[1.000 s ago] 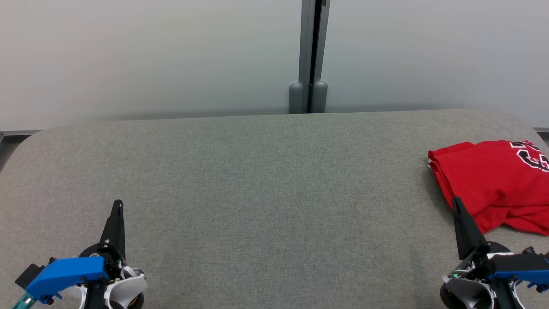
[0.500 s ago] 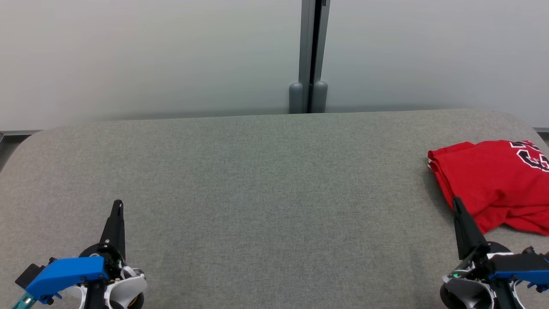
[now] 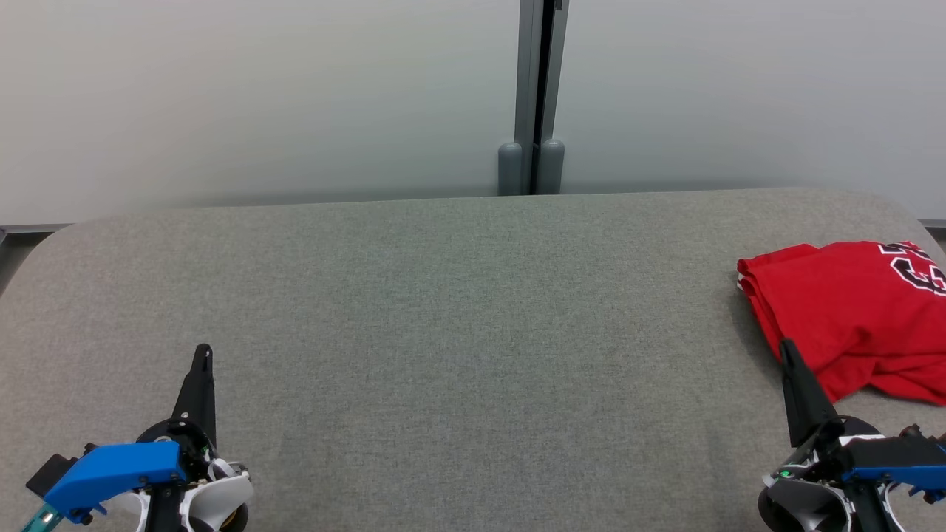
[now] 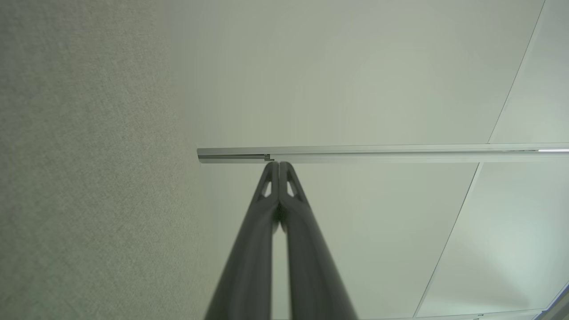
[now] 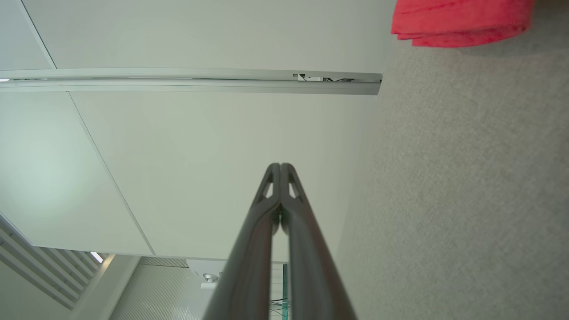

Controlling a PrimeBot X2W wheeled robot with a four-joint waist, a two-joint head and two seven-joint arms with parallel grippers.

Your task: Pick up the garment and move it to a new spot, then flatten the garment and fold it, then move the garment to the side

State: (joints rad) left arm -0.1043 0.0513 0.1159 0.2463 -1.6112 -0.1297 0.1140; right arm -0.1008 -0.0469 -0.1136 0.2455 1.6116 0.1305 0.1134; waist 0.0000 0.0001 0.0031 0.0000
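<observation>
Nothing moved; red garment (image 3: 842, 310) just beyond right claw (image 3: 785, 347), left claw (image 3: 202, 350) well apart; both pressed together

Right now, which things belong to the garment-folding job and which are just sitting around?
Job:
- grey table
- red garment, rumpled at its right end
- left gripper and right gripper, both shut

Not the job:
- pale wall panels
- grey post behind the table

Looks like an office or lab room — pale wall panels (image 3: 259, 96) meet at a grey post (image 3: 538, 96). They stand behind the far edge of the felt-topped table (image 3: 443, 295).
</observation>
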